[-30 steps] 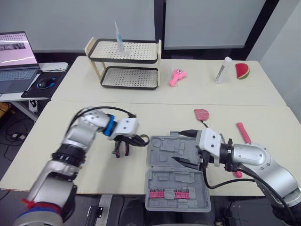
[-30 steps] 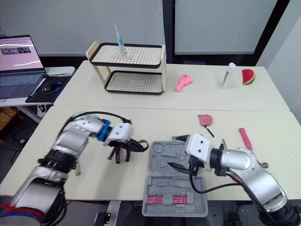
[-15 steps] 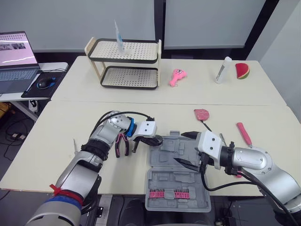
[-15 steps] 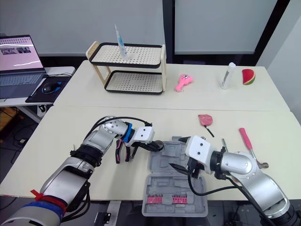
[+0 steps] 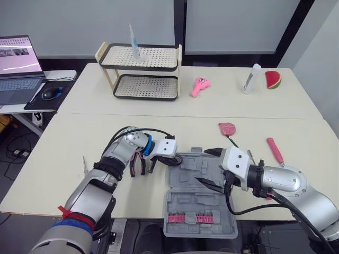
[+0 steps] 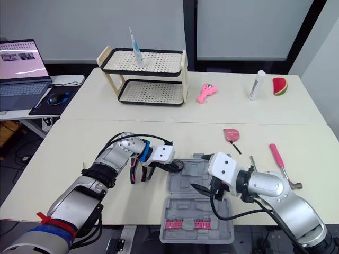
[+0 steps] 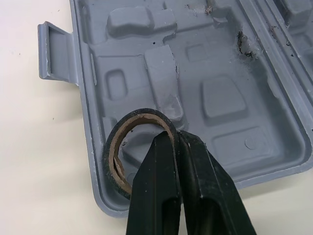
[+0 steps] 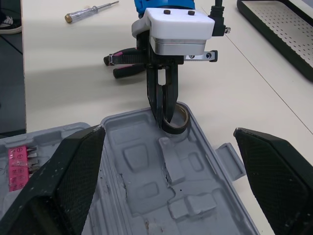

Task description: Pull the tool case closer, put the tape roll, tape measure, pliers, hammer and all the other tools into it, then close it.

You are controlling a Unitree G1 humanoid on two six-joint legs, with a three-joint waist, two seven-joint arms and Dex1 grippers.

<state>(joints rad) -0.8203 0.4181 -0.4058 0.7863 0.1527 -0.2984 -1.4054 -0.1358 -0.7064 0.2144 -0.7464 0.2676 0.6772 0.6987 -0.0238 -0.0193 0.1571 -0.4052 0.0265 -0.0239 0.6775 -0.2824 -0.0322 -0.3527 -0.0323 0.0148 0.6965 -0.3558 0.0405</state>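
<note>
See tool case [image 5: 183, 205] lying open at table's 6 o'clock edge, pink bit row in the near half. Left gripper [image 7: 171, 139] pinched shut on tape roll [image 7: 139, 114], roll standing on edge over the case's 10 o'clock corner. Can't tell whether the roll's lower rim touches the tray floor. Right gripper [image 5: 205, 165] spread wide, holding nothing, over the case's 3 o'clock side. Pliers [image 5: 132, 168] flat on table at 9 o'clock from case, just beside it. Screwdriver [image 8: 90, 11] further out the same way. Tape measure [image 5: 227, 128] at 1 o'clock from case, apart. Pink-handled tool [image 5: 274, 149] at 2 o'clock, well apart.
</note>
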